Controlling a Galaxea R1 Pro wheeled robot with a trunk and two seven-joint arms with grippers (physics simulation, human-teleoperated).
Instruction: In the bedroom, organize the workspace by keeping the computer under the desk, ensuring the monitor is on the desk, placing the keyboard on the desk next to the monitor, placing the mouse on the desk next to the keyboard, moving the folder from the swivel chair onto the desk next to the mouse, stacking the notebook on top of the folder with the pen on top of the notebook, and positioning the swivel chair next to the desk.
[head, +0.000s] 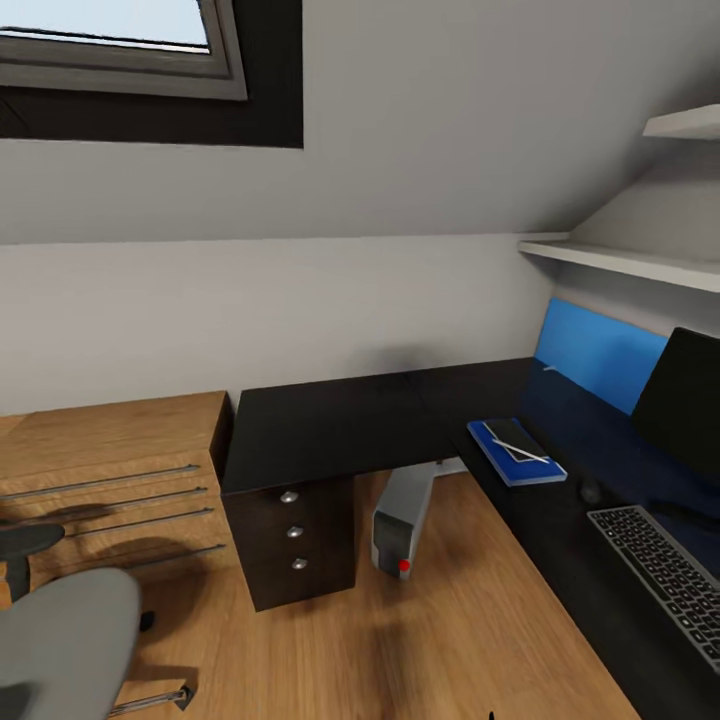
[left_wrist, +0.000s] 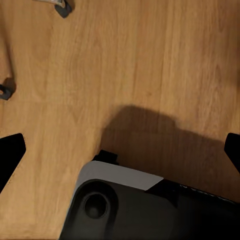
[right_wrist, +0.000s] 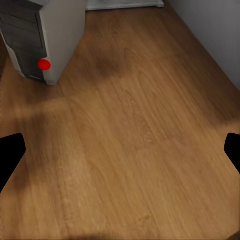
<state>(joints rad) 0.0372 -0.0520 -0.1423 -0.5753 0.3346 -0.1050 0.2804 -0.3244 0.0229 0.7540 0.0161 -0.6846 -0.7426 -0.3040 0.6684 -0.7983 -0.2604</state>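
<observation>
The black L-shaped desk (head: 330, 425) runs along the wall and down the right side. On its right wing lie the blue folder (head: 500, 462), the dark notebook (head: 512, 435) stacked on it, and the white pen (head: 527, 453) on top. Beyond them sit the small mouse (head: 590, 490), the keyboard (head: 665, 575) and the monitor (head: 685, 400). The computer (head: 400, 520) (right_wrist: 45, 35) stands on the floor under the desk. The swivel chair (head: 60, 640) is at the lower left. My left gripper (left_wrist: 120, 152) and right gripper (right_wrist: 120, 152) are both open over bare wooden floor, holding nothing.
A light wooden drawer chest (head: 110, 470) stands left of the desk's dark drawer unit (head: 295, 535). A blue wall panel (head: 600, 350) and white shelves (head: 630, 262) are above the right wing. Chair casters (left_wrist: 62, 7) and my own dark base (left_wrist: 130, 210) appear in the left wrist view.
</observation>
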